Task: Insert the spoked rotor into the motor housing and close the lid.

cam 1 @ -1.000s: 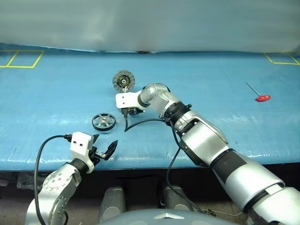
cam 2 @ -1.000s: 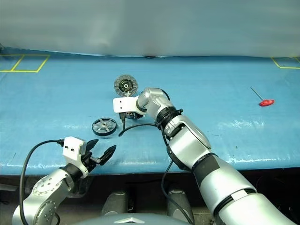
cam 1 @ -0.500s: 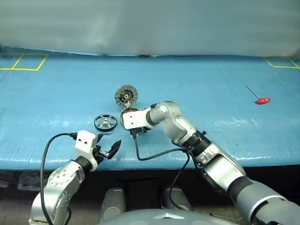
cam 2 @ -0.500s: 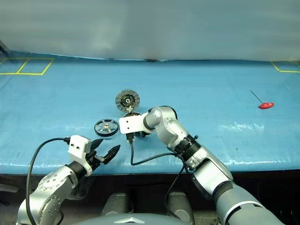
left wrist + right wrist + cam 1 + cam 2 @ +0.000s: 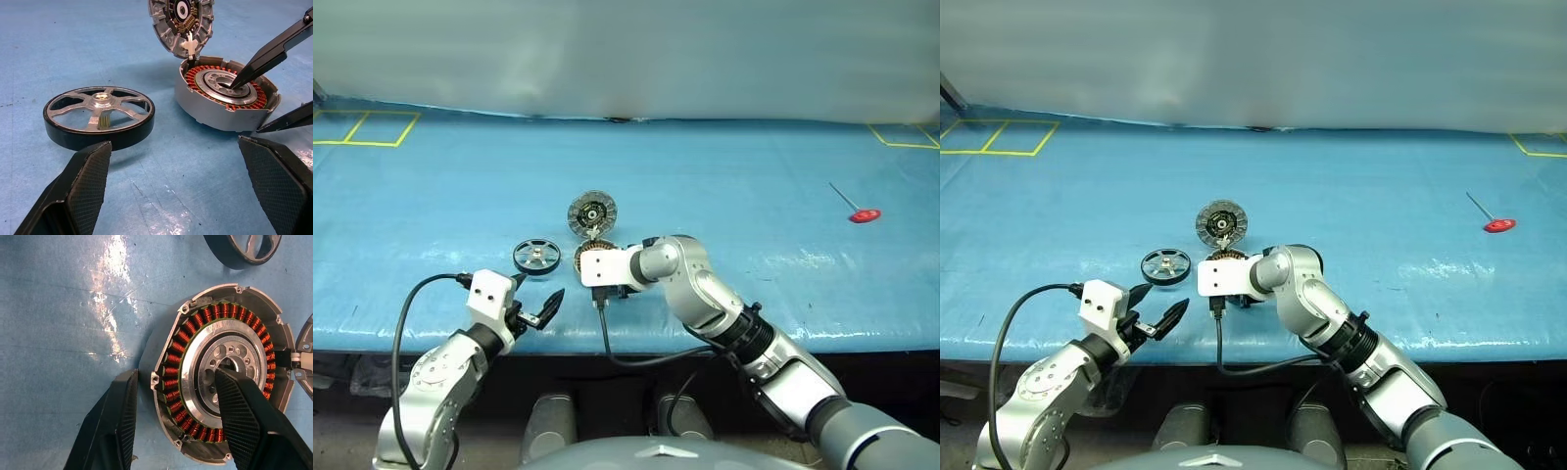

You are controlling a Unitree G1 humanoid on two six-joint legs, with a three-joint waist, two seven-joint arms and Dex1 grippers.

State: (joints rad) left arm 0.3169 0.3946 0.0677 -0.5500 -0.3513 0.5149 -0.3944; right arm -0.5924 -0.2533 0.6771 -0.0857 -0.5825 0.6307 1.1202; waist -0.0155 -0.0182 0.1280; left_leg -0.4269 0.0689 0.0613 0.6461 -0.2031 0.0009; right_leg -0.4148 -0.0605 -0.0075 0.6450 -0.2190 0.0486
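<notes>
The spoked rotor (image 5: 534,257) lies flat on the blue table, a black-rimmed wheel with silver spokes. To its right sits the motor housing (image 5: 205,110), a silver cup ringed with copper windings. Its hinged lid (image 5: 593,212) stands tilted open behind it, dark inner face showing. My right gripper (image 5: 177,377) is shut on the housing, one finger in the centre bore and the other against the outer wall. My left gripper (image 5: 536,297) hovers open and empty near the table's front edge, just in front of the rotor.
A red-handled tool (image 5: 864,214) lies far to the right. Yellow tape squares (image 5: 367,127) mark the far left corner. A black cable (image 5: 607,338) hangs from my right wrist over the table's front edge.
My right gripper has drawn back toward the table's front edge, bringing the housing and its open lid closer to the rotor. The left gripper has stayed put.
</notes>
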